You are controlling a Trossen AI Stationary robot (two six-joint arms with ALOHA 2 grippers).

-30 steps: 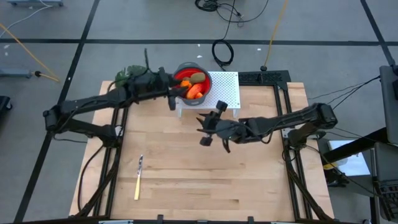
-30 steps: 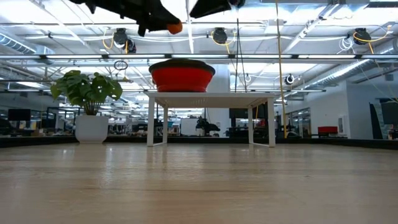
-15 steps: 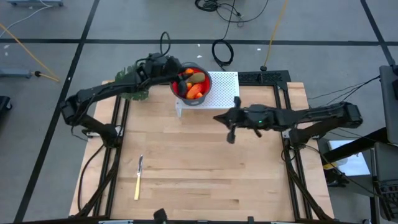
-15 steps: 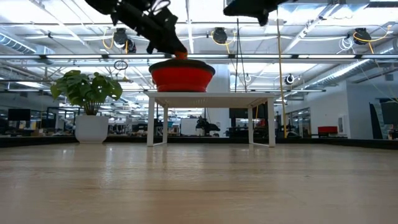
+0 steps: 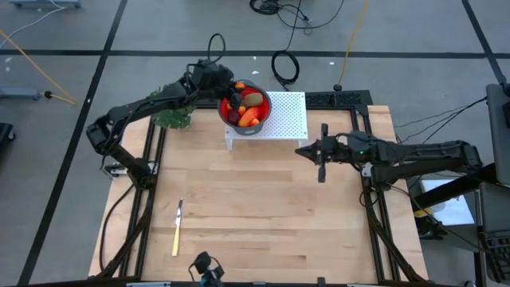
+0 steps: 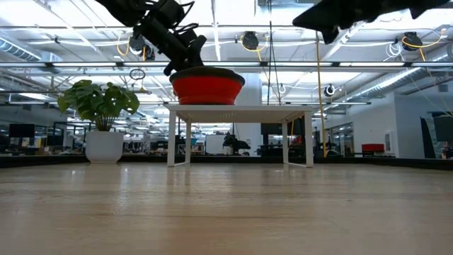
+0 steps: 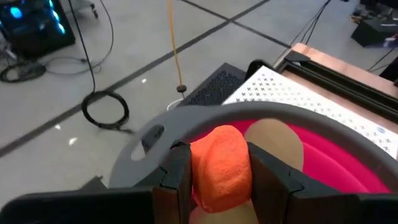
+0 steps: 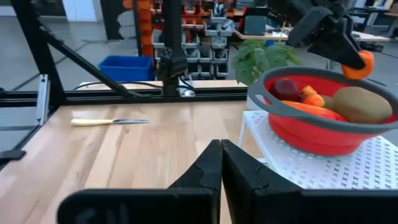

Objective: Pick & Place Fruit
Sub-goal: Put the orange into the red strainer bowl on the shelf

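Fruit here is small and looks light; the piece in play is a tiny orange one (image 7: 221,167), held at the upper centre-left of the high view. Left of it in that frame the green leafy plant (image 5: 171,118) sits at the table's back edge, and lower left the pale-yellow knife (image 5: 176,233) lies alone on the wood. The left gripper (image 5: 224,85) hangs over the far rim of the red bowl (image 5: 225,115), its fingers (image 7: 176,180) narrowed onto the orange piece, one on each flank. In the left wrist view the piece looks matte and slightly spongy, bulging a little between the fingers, so I judge it soft and not slippery; a light pinch across its middle, as now, should serve, and a harder squeeze would probably dent it. Inside the bowl, on the white perforated stand (image 5: 288,115), lie an olive-brown oval (image 5: 253,100), a red-orange elongated piece (image 5: 249,119) and a dark red ball (image 8: 285,88). The oval is rounder and smoother, likely to roll; its short axis seems the safer hold. At centre right the right gripper (image 5: 321,153) waits above bare wood, fingers pressed together on nothing
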